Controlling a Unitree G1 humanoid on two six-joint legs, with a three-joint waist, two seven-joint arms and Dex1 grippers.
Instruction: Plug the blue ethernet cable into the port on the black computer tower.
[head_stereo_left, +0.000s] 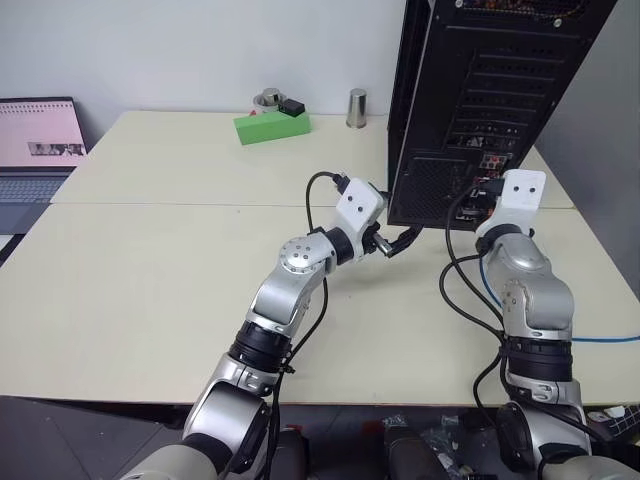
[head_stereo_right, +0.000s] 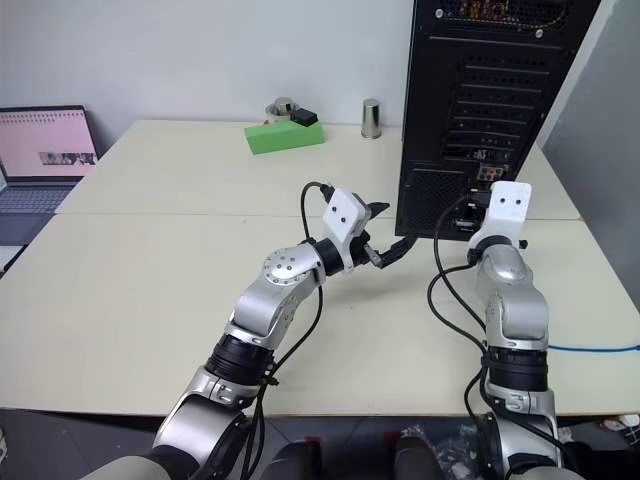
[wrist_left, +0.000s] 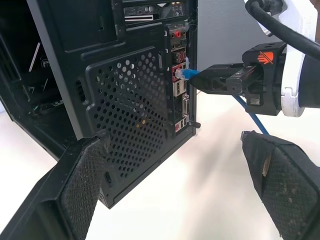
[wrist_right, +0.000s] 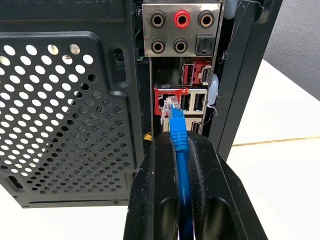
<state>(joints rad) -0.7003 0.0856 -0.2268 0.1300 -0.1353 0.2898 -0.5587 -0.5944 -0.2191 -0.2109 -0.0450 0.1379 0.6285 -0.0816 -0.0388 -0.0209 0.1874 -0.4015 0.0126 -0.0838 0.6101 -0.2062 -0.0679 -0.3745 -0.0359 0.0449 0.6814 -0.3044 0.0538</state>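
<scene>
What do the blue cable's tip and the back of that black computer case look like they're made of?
The tip looks like clear hard plastic: see-through and glossy. The cable has a smooth, rubbery-looking blue jacket. The case back appears to be black-painted sheet metal, judging by its punched round vent holes.

The right hand (wrist_right: 182, 150) has its two black fingers (wrist_right: 157, 200) pressed together on the blue ethernet cable (wrist_right: 179, 145), which runs up between them. The cable's clear plug (wrist_right: 171, 107) sticks out past the fingertips and sits right at the mouth of the port (wrist_right: 164, 104), a small socket framed in red on the rear panel of the black computer tower (wrist_right: 65, 65). Whether the plug is fully seated cannot be told. Above the port are round audio jacks (wrist_right: 182, 20), one of them red. Left of the panel is a mesh vent (wrist_right: 60, 120). The tower stands on a pale worktop (wrist_right: 280, 170).
</scene>
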